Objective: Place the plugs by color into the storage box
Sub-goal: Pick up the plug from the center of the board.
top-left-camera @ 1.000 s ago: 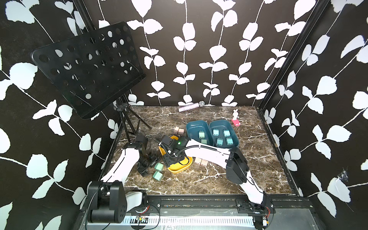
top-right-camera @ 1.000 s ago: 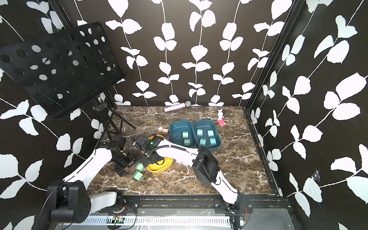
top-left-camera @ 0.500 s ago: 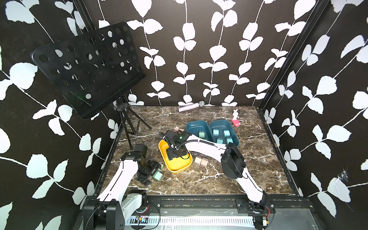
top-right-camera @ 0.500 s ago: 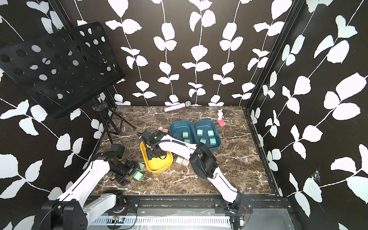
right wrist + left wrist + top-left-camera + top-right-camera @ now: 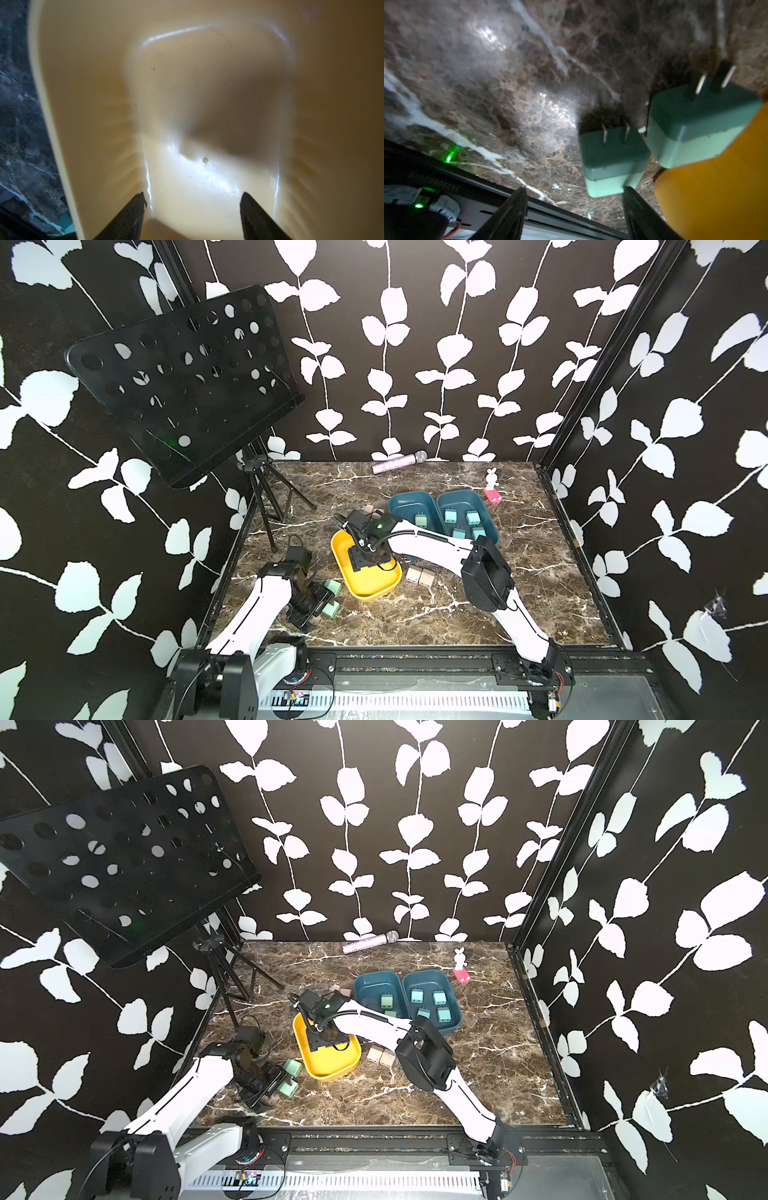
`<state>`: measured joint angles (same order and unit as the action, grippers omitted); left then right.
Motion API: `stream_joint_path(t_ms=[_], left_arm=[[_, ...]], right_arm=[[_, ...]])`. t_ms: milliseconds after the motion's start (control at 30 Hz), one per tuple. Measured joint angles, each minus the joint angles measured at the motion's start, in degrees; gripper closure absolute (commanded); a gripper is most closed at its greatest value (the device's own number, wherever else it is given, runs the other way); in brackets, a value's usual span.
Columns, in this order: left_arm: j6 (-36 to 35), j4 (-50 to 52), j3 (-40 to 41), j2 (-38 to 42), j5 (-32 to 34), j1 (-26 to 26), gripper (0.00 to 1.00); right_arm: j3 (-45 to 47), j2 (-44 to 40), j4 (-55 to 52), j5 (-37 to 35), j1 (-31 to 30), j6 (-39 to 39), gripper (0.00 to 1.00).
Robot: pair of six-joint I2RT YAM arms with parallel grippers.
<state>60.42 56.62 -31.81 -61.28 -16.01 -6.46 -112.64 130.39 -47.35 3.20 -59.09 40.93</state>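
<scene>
Two teal-green plugs [image 5: 332, 585] [image 5: 331, 609] lie prongs-up at the front left, beside a yellow tray [image 5: 370, 585]. My left gripper [image 5: 320, 605] is open and low on the nearer plug's [image 5: 610, 160] left. That plug sits off one fingertip [image 5: 631, 195], not between the jaws. The other teal-green plug [image 5: 699, 124] stands just clear of the tray's wall [image 5: 716, 197]. My right gripper [image 5: 365, 562] hangs open inside the tray [image 5: 207, 93] with only the tray floor between its tips. Two dark teal bins [image 5: 405, 504] [image 5: 461, 499] hold two teal-green plugs [image 5: 420, 519] and several light blue ones [image 5: 449, 515]. Two pinkish-beige plugs [image 5: 419, 576] lie right of the tray, and two more behind it.
A black music stand [image 5: 183, 381] on a tripod [image 5: 266, 497] overhangs the back left corner. A microphone [image 5: 399, 462] lies along the back wall. A white rabbit toy [image 5: 491, 485] stands at the back right. The black front rail [image 5: 550, 209] runs close in front of my left gripper.
My left arm has swung toward the front, bringing its gripper down beside the nearer teal-green plug, and its jaws have narrowed. The right gripper drew back, leaving more of the yellow tray uncovered.
</scene>
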Motion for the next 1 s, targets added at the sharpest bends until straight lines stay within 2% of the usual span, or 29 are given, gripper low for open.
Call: stream_joint_path(t_ms=[233, 600, 733, 1000], left_arm=[[0.28, -1.33, -4.46, -5.9, 3.1, -1.33, 0.26], [6.05, -3.26, -0.22, -5.88, 3.3, -3.43, 0.27], [5.99, -3.26, -1.29, -7.74, 4.2, -3.82, 0.36], [5.14, -4.61, -3.69, -13.66, 4.87, -5.81, 0.45]], right_arm=[[10.29, -7.04, 3.91, -0.98, 0.0, 2.64, 0.29], [16.06, -11.3, 8.22, -2.6, 0.0, 5.2, 0.29], [16.5, -11.3, 8.81, -2.78, 0.0, 5.66, 0.29], [17.25, -11.85, 9.77, -3.48, 0.0, 6.08, 0.29]])
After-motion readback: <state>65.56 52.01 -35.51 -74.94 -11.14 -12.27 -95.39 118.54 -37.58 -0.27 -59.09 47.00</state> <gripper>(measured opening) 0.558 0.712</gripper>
